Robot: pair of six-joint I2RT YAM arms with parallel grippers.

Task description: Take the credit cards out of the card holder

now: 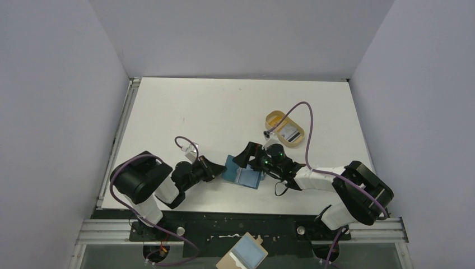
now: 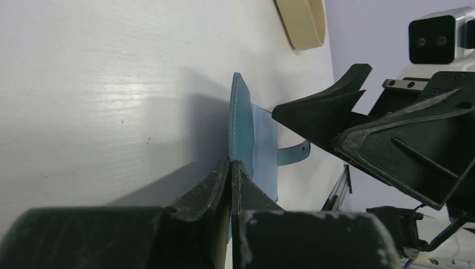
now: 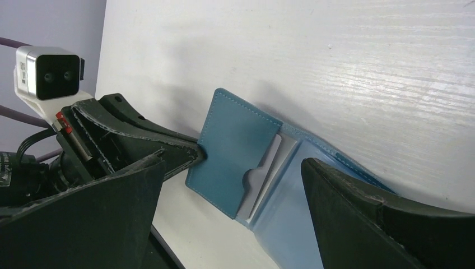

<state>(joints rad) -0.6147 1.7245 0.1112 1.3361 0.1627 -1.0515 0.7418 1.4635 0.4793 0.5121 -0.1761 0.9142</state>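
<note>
The teal-blue card holder (image 1: 244,175) lies open on the white table. My left gripper (image 1: 217,170) is shut on the edge of its left flap, seen close up in the left wrist view (image 2: 231,163), and holds that flap raised. In the right wrist view a pale grey-white credit card (image 3: 262,178) sticks out of the pocket behind the flap (image 3: 232,148). My right gripper (image 3: 234,163) is open and empty, just above the open holder, with a finger on each side of the pocket. Another card (image 1: 289,133) with a dark stripe lies in the tan oval tray (image 1: 274,118).
The tan tray stands behind and to the right of the holder, and its rim shows in the left wrist view (image 2: 305,22). A tan board with a light-blue rectangle (image 1: 244,255) lies below the table's near edge, between the arm bases. Purple cables loop over both arms.
</note>
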